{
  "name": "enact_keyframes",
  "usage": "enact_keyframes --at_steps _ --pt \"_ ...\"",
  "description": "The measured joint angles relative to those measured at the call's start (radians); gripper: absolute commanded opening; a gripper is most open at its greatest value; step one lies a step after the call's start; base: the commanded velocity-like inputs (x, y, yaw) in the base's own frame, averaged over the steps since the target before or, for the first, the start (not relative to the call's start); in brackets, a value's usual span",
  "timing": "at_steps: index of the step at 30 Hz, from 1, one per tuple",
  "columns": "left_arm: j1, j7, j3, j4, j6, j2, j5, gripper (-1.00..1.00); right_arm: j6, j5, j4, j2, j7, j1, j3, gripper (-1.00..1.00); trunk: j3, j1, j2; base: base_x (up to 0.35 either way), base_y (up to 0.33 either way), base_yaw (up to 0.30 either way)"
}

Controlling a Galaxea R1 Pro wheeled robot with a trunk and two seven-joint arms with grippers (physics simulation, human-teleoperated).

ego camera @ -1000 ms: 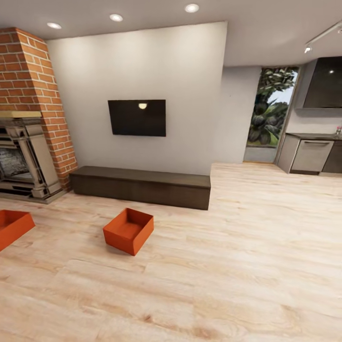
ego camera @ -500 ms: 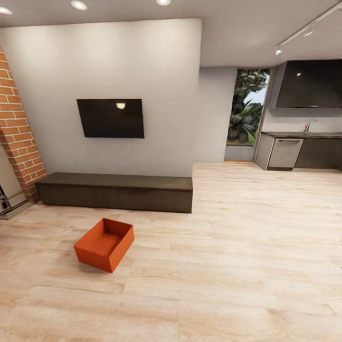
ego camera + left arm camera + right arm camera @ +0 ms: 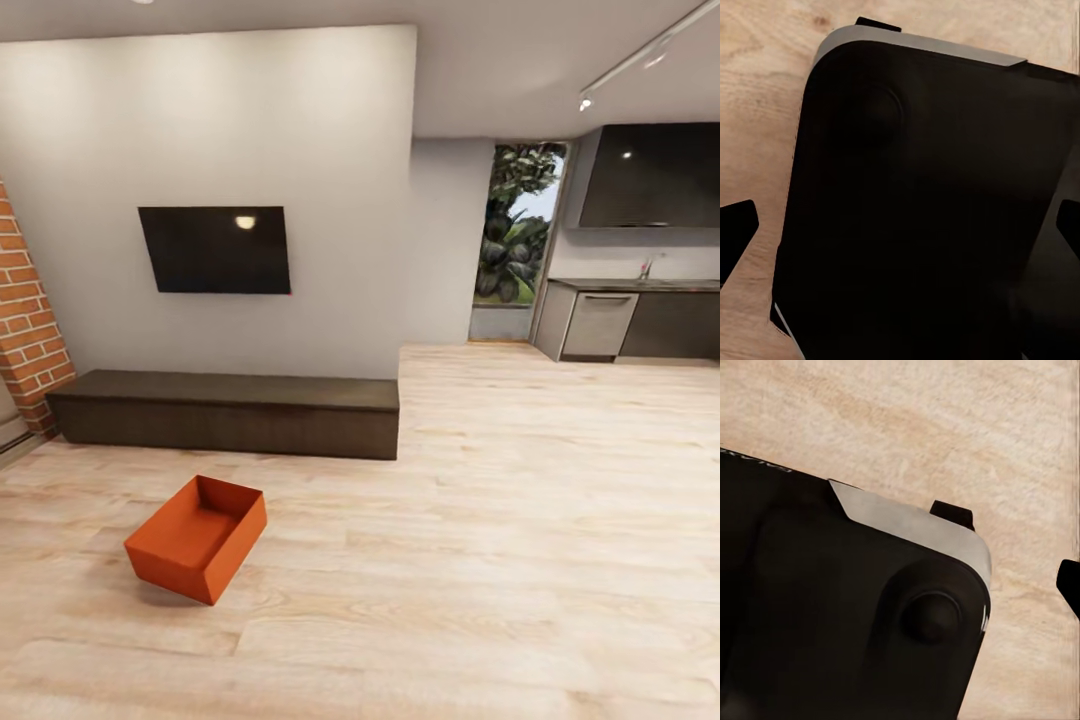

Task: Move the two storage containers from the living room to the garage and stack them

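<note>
Light wood-plank floor, one storage container before long dark cabinet, fingers' state unclear

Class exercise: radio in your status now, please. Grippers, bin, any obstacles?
Both grippers empty, fingers apart. One orange bin on wood floor, untouched. Dark low cabinet behind it. Path to bin open.

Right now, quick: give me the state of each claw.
Left claw: open, holding nothing, above the robot's dark base.
Right claw: cannot be told; one fingertip shows at the picture's edge.
</note>
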Motion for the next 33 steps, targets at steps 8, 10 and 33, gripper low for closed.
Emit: enact_keyframes --at_steps 8,10,33 --pt "0.000 0.000 0.000 0.000 0.007 0.001 0.000 1.00 0.001 0.000 0.000 0.002 -0.003 0.000 0.001 1.00 0.000 0.000 0.000 0.308 -0.114 0.000" --pt "0.000 0.000 0.000 0.000 0.007 0.002 0.001 1.00 0.001 -0.001 0.000 0.003 -0.003 0.000 0.001 1.00 0.000 0.000 0.000 0.308 -0.114 0.000" --pt "0.000 0.000 0.000 0.000 0.008 0.002 0.000 1.00 -0.001 -0.002 -0.001 -0.001 -0.004 0.000 0.001 1.00 0.000 0.000 0.000 0.308 -0.112 0.087"
